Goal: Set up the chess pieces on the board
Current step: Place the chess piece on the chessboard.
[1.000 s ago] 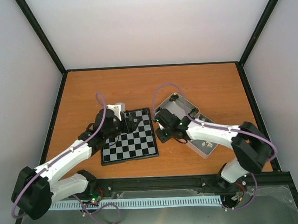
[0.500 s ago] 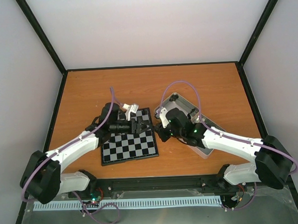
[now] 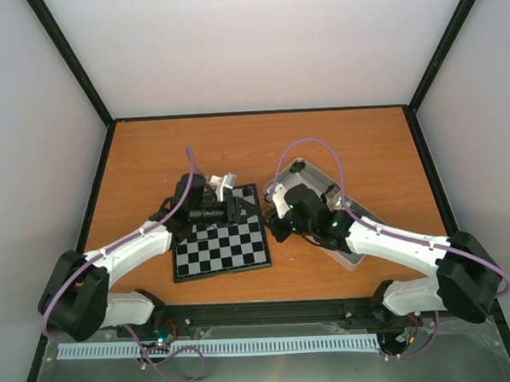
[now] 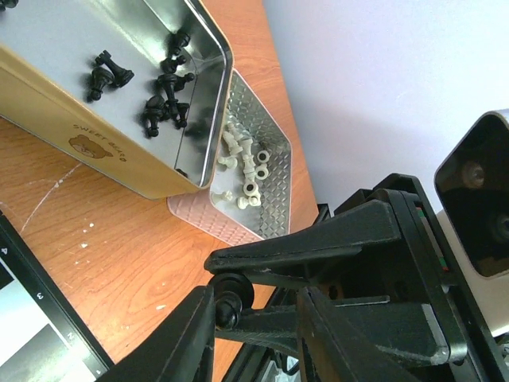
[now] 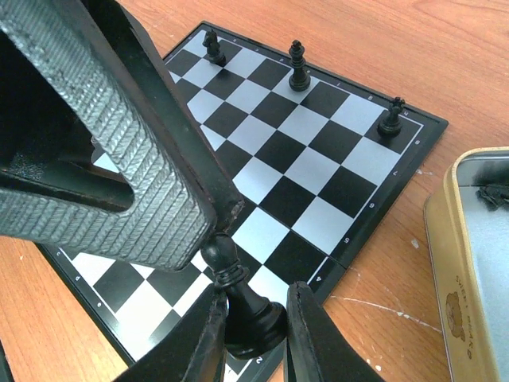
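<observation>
My right gripper (image 5: 254, 298) is shut on the base of a black chess piece (image 5: 248, 306), holding it over the board (image 5: 318, 175) at its right edge. My left gripper (image 4: 254, 306) has come up to it from the left. Its jaws stand partly closed around the piece's head (image 4: 227, 298), which touches one finger while a gap stays to the other. Seen from above, the left gripper (image 3: 239, 211) and right gripper (image 3: 272, 227) meet at the board's (image 3: 219, 248) upper right. Three black pieces (image 5: 299, 68) stand along the board's far rows.
A gold-sided tin (image 4: 79, 143) right of the board holds several loose black pieces (image 4: 163, 99). Against it lies a shallow patterned tin (image 4: 266, 119) with several cream-white pieces (image 4: 246, 163). The top view shows both tins (image 3: 310, 175) under the right arm. The walls stand well back from the board.
The left arm swung from over the board to its right edge and its jaws narrowed around the piece's head. The right gripper shifted slightly and kept hold of the piece.
</observation>
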Tool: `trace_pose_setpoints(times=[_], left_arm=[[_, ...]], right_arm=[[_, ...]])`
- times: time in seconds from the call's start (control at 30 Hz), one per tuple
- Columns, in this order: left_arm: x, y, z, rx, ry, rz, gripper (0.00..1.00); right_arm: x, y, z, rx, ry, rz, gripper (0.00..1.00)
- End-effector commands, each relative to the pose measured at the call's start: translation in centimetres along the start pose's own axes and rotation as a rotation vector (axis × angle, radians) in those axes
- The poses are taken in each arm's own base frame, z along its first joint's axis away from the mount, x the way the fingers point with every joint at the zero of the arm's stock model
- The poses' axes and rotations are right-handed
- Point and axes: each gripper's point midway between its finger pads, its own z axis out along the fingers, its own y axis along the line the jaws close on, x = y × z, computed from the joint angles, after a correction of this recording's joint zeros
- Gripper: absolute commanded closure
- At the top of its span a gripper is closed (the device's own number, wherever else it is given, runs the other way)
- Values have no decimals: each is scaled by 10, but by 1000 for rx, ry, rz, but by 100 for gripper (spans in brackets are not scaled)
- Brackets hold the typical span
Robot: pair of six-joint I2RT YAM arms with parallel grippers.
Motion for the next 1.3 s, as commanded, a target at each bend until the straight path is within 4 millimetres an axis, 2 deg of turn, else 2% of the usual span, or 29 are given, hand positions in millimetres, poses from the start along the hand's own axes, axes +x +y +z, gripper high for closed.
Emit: trace_pose_setpoints(times=[0.0, 0.27, 0.4, 0.53, 0.6, 0.67, 0.8, 0.87, 0.93, 1.03, 1.27], left_arm=[[-10, -4, 0, 22, -35, 0, 71], [-4, 5, 5, 10, 1, -14, 71], [-3, 6, 6, 7, 5, -9, 84], [-5, 3, 5, 11, -2, 0, 90], [-6, 1, 4, 12, -7, 12, 93], [-8, 4, 2, -16, -19, 26, 93], [-26, 24, -8, -214, -87, 91, 93], [-38, 41, -18, -357, -129, 129, 93], [-51, 61, -31, -523, -175, 167, 93], [-67, 79, -41, -674, -204, 207, 92], [-101, 109, -35, -864, -211, 241, 93]], right_arm=[[-9, 7, -2, -26, -42, -23, 85], [-11, 7, -2, -23, -52, -9, 85], [-11, 7, -1, -24, -51, -5, 85], [-10, 7, 0, -25, -43, -5, 84], [-8, 5, 0, -14, -36, 4, 80], [-8, 2, -1, 1, -26, 21, 69], [-4, -11, -3, 80, -13, 64, 45], [-3, -20, -6, 134, -16, 81, 39], [0, -28, -9, 175, -15, 95, 36], [4, -37, -13, 230, -14, 118, 34], [10, -51, -17, 313, -4, 137, 34]])
